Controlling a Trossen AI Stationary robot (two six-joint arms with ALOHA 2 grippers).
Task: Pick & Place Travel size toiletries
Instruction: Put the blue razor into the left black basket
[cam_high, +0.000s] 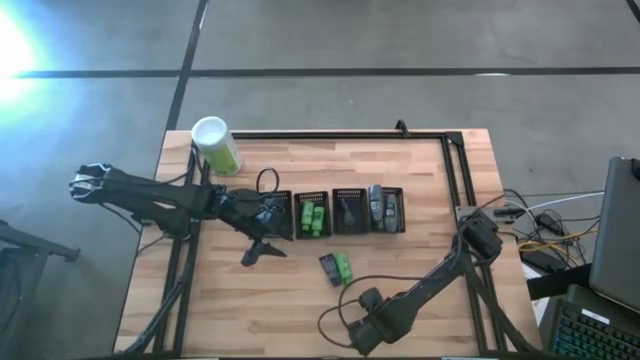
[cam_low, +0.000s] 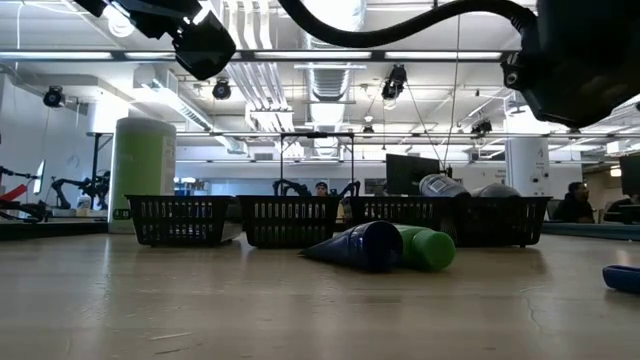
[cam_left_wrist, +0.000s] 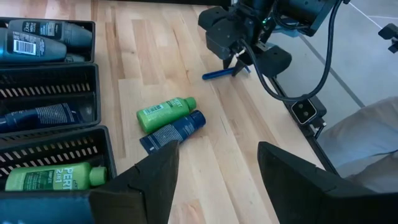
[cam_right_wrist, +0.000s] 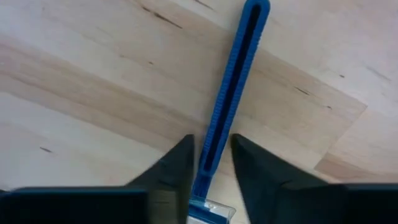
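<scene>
A thin blue razor (cam_right_wrist: 229, 99) lies on the wooden table near its front edge; it also shows in the left wrist view (cam_left_wrist: 217, 73). My right gripper (cam_right_wrist: 212, 168) points down over it, open, with one finger close on each side of the handle near the head end; no touch shows. A green tube (cam_left_wrist: 165, 112) and a dark blue tube (cam_left_wrist: 174, 129) lie side by side on the table, also seen from above (cam_high: 337, 267). My left gripper (cam_high: 262, 250) hangs open and empty above the table, in front of the leftmost tray.
Several black mesh trays (cam_high: 350, 228) stand in a row at mid-table, holding green bottles (cam_high: 313, 216), a dark blue tube and grey bottles (cam_high: 385, 205). A tall green canister with a white cap (cam_high: 215, 145) stands at the far left corner. A black frame rail (cam_high: 460, 170) edges the table.
</scene>
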